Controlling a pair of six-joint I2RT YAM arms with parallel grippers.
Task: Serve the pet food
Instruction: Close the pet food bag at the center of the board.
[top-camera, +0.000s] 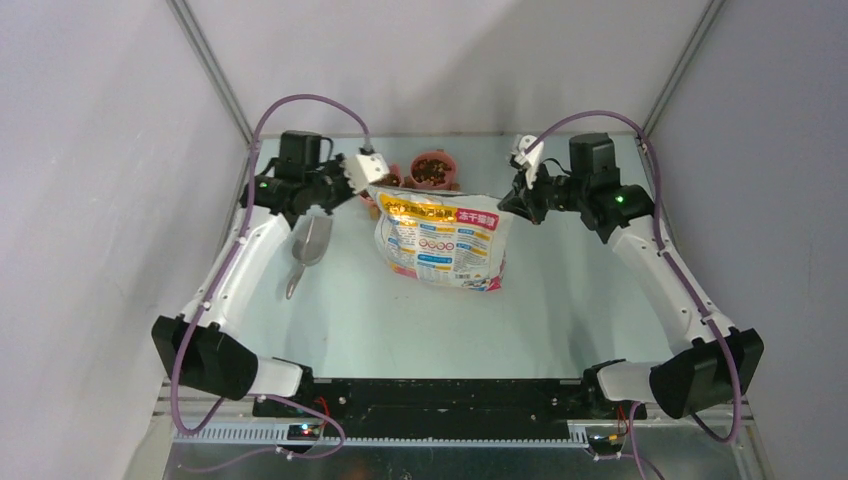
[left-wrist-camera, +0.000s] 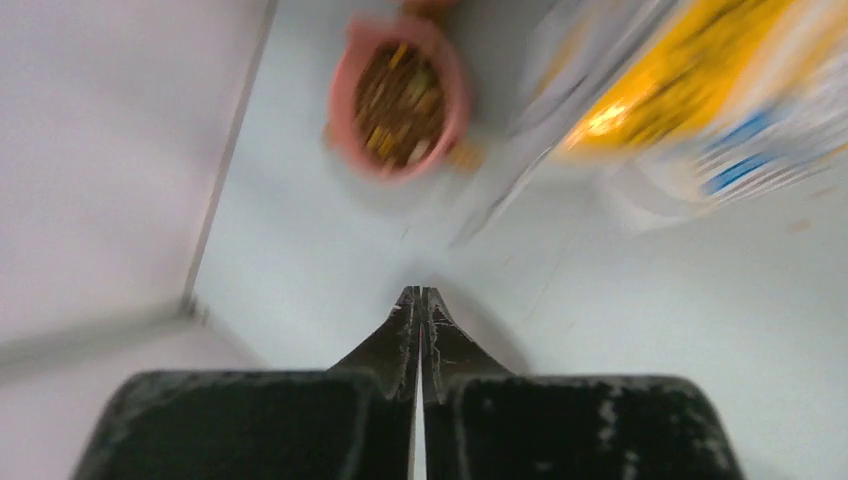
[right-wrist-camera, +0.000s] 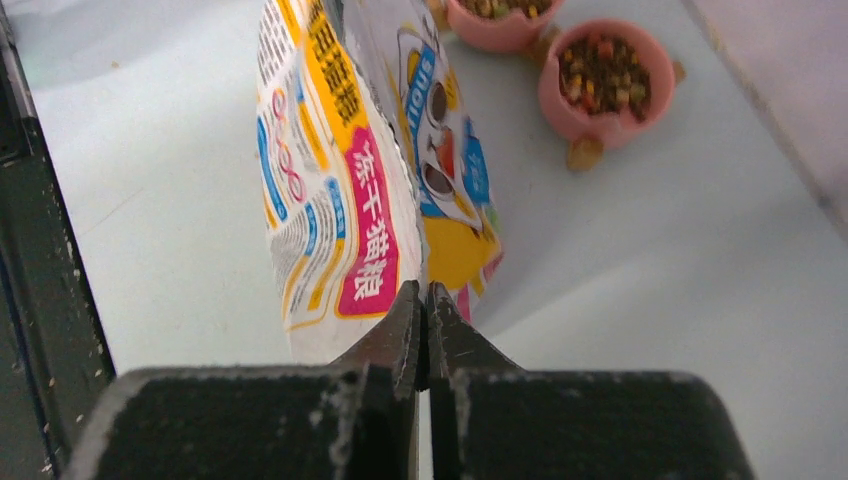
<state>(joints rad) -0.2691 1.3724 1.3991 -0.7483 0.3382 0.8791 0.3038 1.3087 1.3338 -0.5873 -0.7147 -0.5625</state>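
Seen from above, brown pet food (top-camera: 433, 166) is held in a round pink bowl (top-camera: 433, 186) behind the white, yellow and pink printed bag (top-camera: 440, 240). In the left wrist view, the left gripper (left-wrist-camera: 420, 298) is closed and empty. In the right wrist view, the bag's edge is pinched by the closed right gripper (right-wrist-camera: 424, 295).

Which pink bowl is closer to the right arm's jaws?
The right-hand pink bowl, whole in the right-wrist view; the other bowl sits beyond it, cut off above.
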